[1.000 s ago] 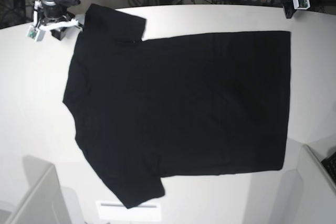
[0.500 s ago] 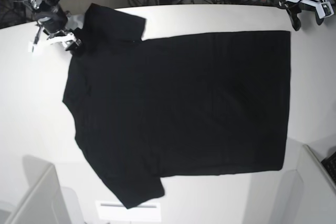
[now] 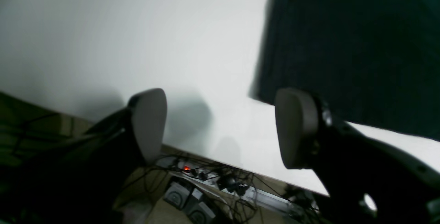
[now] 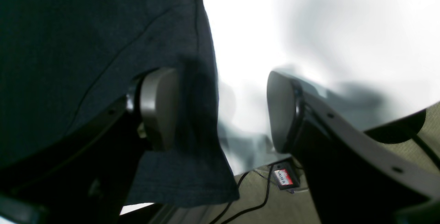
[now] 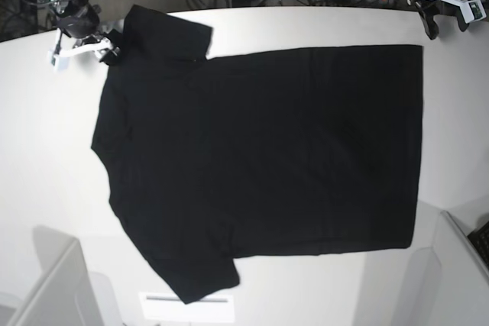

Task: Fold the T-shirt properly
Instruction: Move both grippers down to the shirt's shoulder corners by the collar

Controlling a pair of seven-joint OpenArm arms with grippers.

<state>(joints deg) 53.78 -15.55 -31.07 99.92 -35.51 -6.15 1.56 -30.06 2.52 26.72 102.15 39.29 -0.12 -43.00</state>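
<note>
T-shirt (image 5: 260,158) flat on table (image 5: 46,158), plain black side up, both grippers spread wide.
Your left gripper (image 3: 220,127) sits just off the shirt's hem corner at the table's far edge, nothing btwn pads. Your right gripper (image 4: 221,110) is at the far sleeve; one pad (image 4: 158,107) is above the sleeve edge, jaws apart, not clamped.

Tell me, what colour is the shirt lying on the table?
Plain black; the T-shirt shows no print, seen best in the base view.
</note>
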